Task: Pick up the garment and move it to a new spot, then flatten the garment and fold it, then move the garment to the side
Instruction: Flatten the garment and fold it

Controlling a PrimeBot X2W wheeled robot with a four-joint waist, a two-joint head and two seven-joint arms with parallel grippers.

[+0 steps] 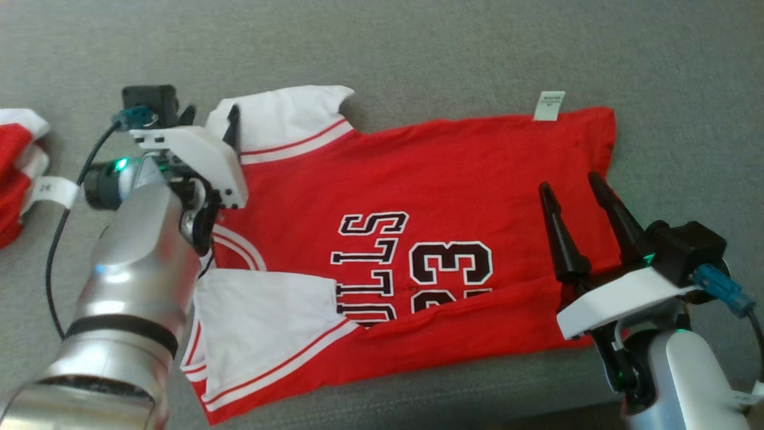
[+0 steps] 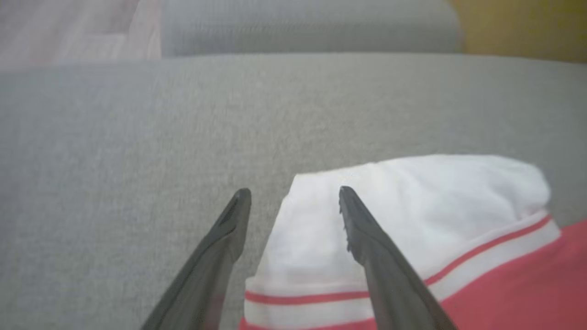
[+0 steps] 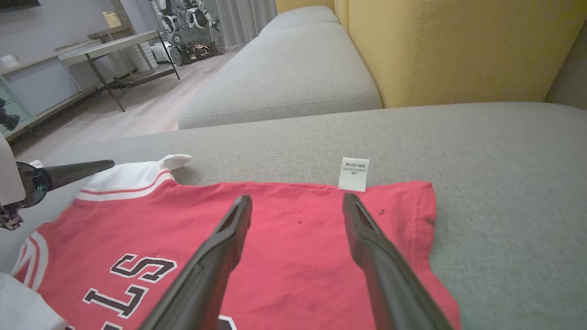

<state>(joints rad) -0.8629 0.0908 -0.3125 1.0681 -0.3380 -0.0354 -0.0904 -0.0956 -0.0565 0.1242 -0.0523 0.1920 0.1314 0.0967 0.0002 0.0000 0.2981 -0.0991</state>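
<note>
The garment (image 1: 447, 179), a red jersey with white sleeves and black-and-white lettering, lies spread on the grey sofa cushion (image 1: 477, 54). Its near long edge is folded up over part of the lettering. My left gripper (image 1: 210, 119) is open at the far white sleeve (image 2: 412, 206); in the left wrist view (image 2: 293, 192) one finger lies over the sleeve's edge and the other over bare cushion. My right gripper (image 1: 569, 182) hovers open above the hem end, holding nothing. The right wrist view (image 3: 297, 198) has red cloth (image 3: 137, 220) and a white label (image 3: 353, 174) ahead of it.
Another red and white garment (image 1: 15, 173) lies at the left edge of the cushion. A yellow backrest (image 3: 458, 46) rises behind the seat, with a second grey cushion (image 3: 284, 78) beyond. A table (image 3: 105, 46) stands on the floor past the sofa's front.
</note>
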